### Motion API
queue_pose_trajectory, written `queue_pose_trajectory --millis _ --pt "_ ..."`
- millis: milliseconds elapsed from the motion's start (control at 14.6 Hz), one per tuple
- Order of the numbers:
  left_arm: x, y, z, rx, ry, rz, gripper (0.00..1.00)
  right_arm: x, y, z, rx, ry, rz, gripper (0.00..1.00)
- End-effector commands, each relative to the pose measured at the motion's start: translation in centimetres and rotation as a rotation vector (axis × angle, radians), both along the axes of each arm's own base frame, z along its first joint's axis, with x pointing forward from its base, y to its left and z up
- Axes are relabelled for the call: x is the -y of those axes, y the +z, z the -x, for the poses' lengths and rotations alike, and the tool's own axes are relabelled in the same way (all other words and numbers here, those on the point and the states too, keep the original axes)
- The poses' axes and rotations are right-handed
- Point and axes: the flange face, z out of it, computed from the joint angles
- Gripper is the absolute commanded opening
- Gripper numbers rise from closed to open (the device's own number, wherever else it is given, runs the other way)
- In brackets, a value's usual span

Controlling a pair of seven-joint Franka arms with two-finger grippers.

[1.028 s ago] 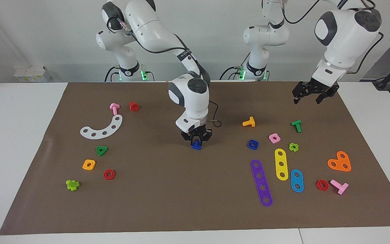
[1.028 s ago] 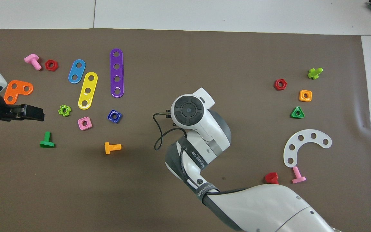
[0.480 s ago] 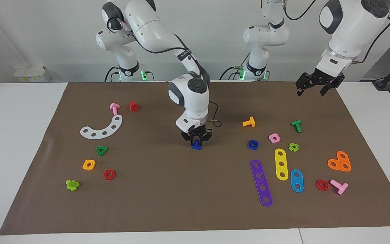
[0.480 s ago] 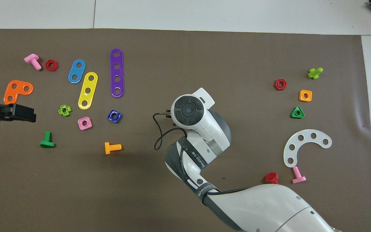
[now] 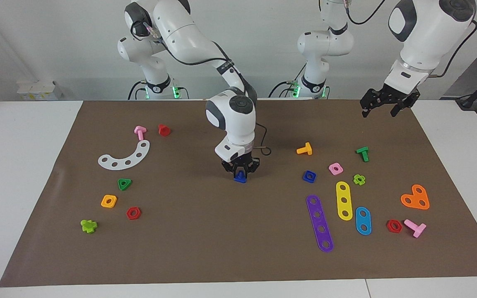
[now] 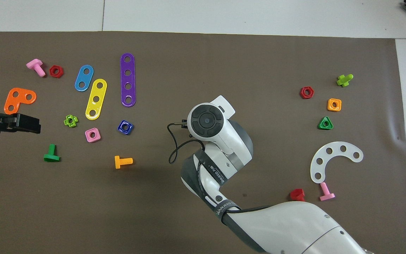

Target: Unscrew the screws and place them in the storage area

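Note:
My right gripper (image 5: 240,173) reaches down at the middle of the brown mat (image 5: 205,231) and is still open around the dark-blue bolt (image 5: 240,178), about to close on it just at the mat's surface. In the overhead view the right arm's wrist (image 6: 206,121) hides both bolt and fingers. The dark-blue square nut (image 5: 309,176) lies loose on the mat toward the left arm's end, also in the overhead view (image 6: 125,127). My left gripper (image 5: 382,108) hangs open and empty, high over the middle of the mat's side at the left arm's end; it also shows in the overhead view (image 6: 34,123).
Around the nut lie an orange bolt (image 5: 304,149), a pink nut (image 5: 336,168), a green bolt (image 5: 362,153) and purple (image 5: 319,223), yellow (image 5: 344,200) and blue (image 5: 363,220) strips. Toward the right arm's end lie a white arc (image 5: 125,156), nuts and bolts.
My left gripper has risen, then held. My right gripper and the blue bolt have not moved.

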Motion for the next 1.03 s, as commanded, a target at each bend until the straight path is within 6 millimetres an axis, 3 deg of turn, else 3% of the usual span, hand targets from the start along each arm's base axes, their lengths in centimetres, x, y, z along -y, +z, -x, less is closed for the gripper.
queue_pose_trajectory --millis 0,137,274,411,548,754,960 --pt "-0.2 0.7 -0.6 0.053 0.015 -0.021 1.00 0.0 0.0 -0.4 0.021 0.019 0.002 0.26" --pt "0.0 0.7 -0.7 0.054 0.012 -0.019 1.00 0.0 -0.1 -0.4 0.019 0.021 0.004 0.00" --pt "0.6 1.2 -1.1 0.066 0.005 -0.013 1.00 0.5 -0.1 -0.7 0.015 0.011 0.006 0.00" --pt "0.9 2.9 -1.4 0.089 0.005 -0.013 1.00 0.7 0.2 -1.0 0.015 0.008 0.007 0.00" --pt "1.7 3.3 -2.2 0.063 -0.007 -0.021 1.00 2.1 1.5 -1.8 0.021 -0.014 0.006 0.00" --pt "1.9 5.1 -2.8 0.038 -0.009 -0.024 1.00 8.6 7.6 -4.2 0.045 -0.007 0.014 0.00" --pt "2.2 4.3 -2.3 0.025 -0.010 -0.026 1.00 16.8 10.8 -6.5 0.033 0.028 0.037 0.00"
